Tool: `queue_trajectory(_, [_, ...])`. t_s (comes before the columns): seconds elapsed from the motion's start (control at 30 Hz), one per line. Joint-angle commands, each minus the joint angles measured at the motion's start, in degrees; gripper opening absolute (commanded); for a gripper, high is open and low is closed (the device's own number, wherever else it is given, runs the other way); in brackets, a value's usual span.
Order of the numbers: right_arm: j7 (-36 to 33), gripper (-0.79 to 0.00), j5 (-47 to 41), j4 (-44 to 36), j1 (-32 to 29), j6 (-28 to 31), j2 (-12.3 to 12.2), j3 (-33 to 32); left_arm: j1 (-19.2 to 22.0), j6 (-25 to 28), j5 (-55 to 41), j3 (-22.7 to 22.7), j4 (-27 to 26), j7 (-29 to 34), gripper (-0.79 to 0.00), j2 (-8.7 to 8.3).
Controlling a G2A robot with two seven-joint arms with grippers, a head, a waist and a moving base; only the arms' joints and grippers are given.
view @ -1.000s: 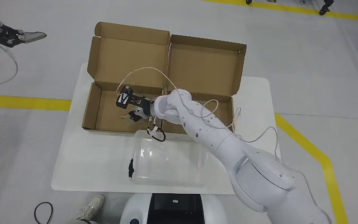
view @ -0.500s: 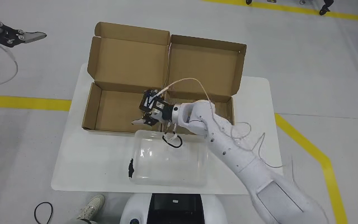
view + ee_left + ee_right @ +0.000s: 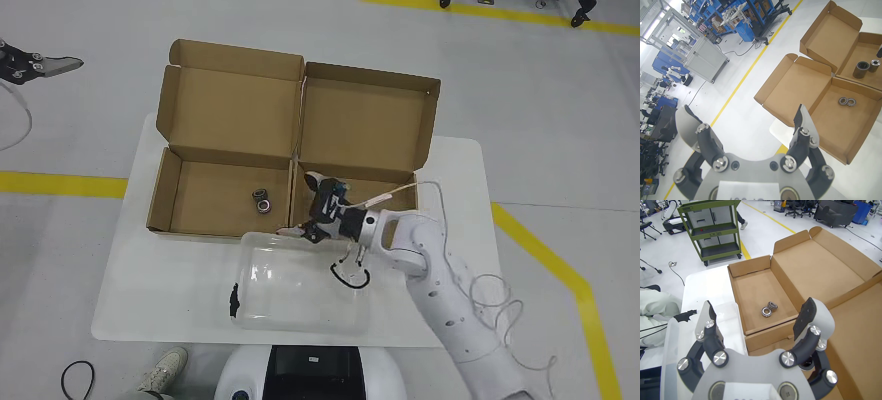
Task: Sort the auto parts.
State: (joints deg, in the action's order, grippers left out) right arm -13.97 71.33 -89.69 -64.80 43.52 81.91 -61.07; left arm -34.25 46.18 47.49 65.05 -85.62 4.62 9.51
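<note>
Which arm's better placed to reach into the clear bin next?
Right, likely. The right gripper, open, hangs at the rim of the clear bin; the left gripper, also open, is out over the floor.

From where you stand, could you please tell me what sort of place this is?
Most likely a factory floor or robotics workshop. A yellow lane line is painted across the pale floor, blue storage racks hold bins and cables, and a green wheeled cart stands beyond the table.

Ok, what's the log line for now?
right end effector open, empty | bearings in cardboard box | left end effector open
</note>
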Motion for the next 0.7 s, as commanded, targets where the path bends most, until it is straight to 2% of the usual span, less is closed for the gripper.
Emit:
queue_trajectory(0.0, [0.41,0.000,0.41,-0.84,-1.29,-0.15,-0.40,-1.02,0.00,0.00,0.00,0.00,0.00,0.00,0.000,0.00])
queue_trajectory(0.13, [2.27,0.000,1.46,-2.01,-3.90,-1.30,-1.03,-2.47,0.00,0.00,0.00,0.00,0.00,0.00,0.000,0.00])
queue_trajectory(0.4, [11.00,0.000,5.46,-5.28,-11.81,-3.51,-2.69,-7.35,0.00,0.00,0.00,0.00,0.00,0.00,0.000,0.00])
queue_trajectory(0.67, [18.93,0.000,6.75,-10.35,-21.63,-5.79,-4.57,-15.69,0.00,0.00,0.00,0.00,0.00,0.00,0.000,0.00])
